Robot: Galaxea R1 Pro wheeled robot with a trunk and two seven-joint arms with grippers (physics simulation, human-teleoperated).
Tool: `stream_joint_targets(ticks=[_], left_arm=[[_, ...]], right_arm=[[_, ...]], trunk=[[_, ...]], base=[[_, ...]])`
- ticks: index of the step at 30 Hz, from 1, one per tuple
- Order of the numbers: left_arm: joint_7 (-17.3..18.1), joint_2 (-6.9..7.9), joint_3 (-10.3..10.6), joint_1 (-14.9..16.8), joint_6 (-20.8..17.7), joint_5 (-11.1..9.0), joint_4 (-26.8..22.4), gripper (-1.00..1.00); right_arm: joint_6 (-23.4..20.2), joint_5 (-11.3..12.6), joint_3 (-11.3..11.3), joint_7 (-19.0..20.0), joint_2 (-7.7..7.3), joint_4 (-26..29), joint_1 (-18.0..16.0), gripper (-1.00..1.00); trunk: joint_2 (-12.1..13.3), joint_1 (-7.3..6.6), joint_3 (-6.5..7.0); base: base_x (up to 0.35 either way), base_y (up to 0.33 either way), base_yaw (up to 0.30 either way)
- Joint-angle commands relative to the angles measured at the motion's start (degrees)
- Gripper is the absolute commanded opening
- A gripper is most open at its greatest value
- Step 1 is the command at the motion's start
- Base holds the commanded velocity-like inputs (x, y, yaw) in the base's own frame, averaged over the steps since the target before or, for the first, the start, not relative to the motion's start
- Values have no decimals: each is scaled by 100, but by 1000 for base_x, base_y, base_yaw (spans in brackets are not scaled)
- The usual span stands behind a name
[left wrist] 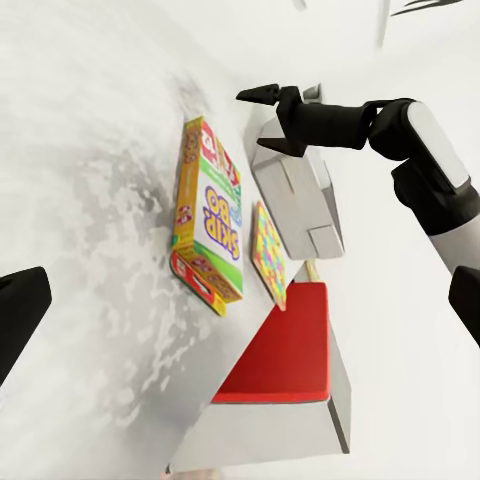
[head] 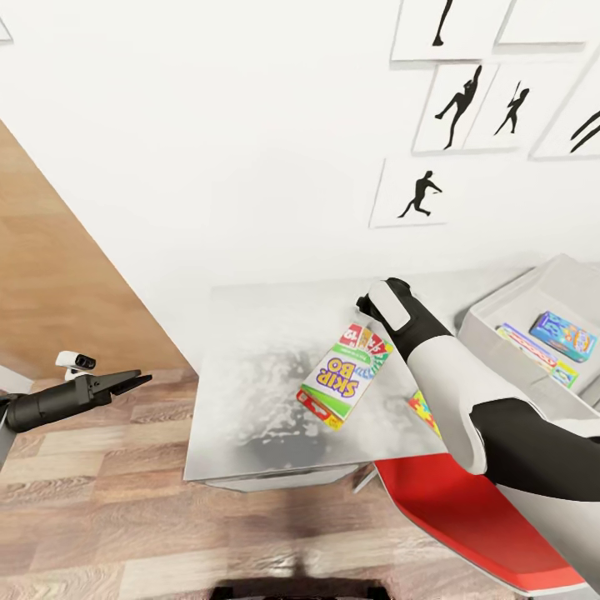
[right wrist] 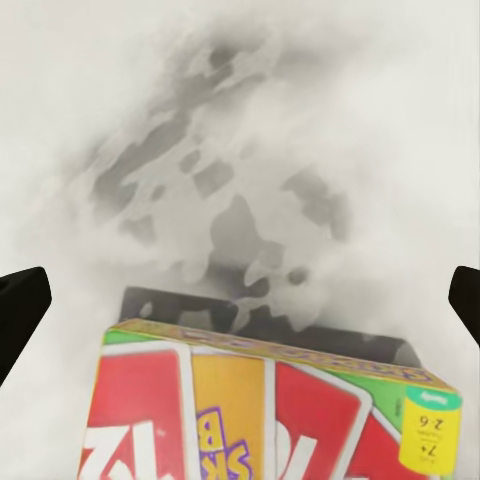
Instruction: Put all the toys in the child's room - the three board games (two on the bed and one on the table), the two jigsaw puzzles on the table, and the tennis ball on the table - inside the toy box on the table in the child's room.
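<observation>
The right arm reached over the pale grey counter, its fingers spread apart and poised just above the far short end of the red-and-white flat printed game box, which lay flat near the middle of the counter and was not yet gripped; in the right wrist view that box's end sat between the two dark finger edges. The left fingers hung well apart from the counter, over the wood plank floor, and were spread wide open, holding nothing. Inside the shallow light grey toy box at the counter's right already lay the blue cartoon game box and the green-edged pale game box. A multicoloured jigsaw slab lay on the counter just beside the red chair, partly hidden by the arm. So two games seemed done; the third game and at least this puzzle remained.
</observation>
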State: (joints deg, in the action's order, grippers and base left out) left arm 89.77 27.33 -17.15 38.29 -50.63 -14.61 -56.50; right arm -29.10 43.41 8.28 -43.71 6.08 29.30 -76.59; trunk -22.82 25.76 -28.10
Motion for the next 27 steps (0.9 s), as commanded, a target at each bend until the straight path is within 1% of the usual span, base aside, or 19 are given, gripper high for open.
stream_joint_targets(ticks=[1, 27], left_arm=[[23, 1, 1, 3, -61, 2, -1, 100], [23, 0, 1, 3, -58, 2, -1, 100]], right_arm=[[-26, 36, 33, -41, -4, 6, -5, 100], [-26, 34, 40, -41, -2, 6, -2, 100]], trunk=[[-10, 3, -18], [-10, 3, -263]], base=[[0, 0, 0], [0, 0, 0]])
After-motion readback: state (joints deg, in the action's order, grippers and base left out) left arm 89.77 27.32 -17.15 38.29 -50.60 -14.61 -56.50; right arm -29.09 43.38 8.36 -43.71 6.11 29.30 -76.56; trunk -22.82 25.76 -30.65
